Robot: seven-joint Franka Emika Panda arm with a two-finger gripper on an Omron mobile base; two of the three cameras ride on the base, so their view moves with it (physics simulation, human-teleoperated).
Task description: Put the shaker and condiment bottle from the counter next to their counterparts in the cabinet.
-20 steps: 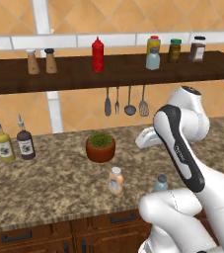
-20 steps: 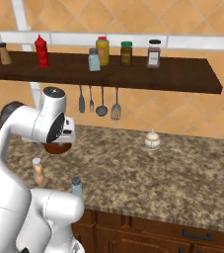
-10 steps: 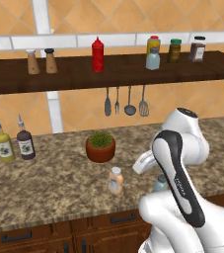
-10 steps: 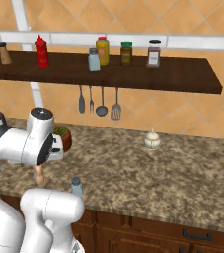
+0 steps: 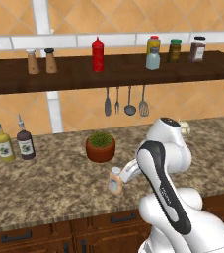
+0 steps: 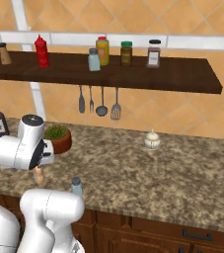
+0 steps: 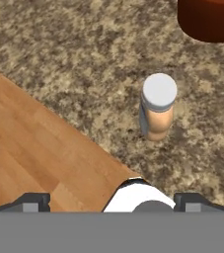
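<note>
Peach-orange condiment bottle [image 7: 158,106]: upright on the counter [image 7: 74,59], near its front edge.
Gripper [image 7: 111,202]: you see fingers spread wide, above the bottle, apart.
Shaker [image 6: 76,186]: right of the bottle.

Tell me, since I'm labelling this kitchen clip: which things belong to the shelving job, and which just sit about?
Job:
- peach-orange plastic condiment bottle with white cap
- small blue-grey shaker on the granite counter
- red squeeze bottle
- blue-grey shelf shaker
- dark wooden shelf
- open gripper

Bystanders:
- potted plant
- two oil bottles
- wooden mills
- hanging utensils
</note>
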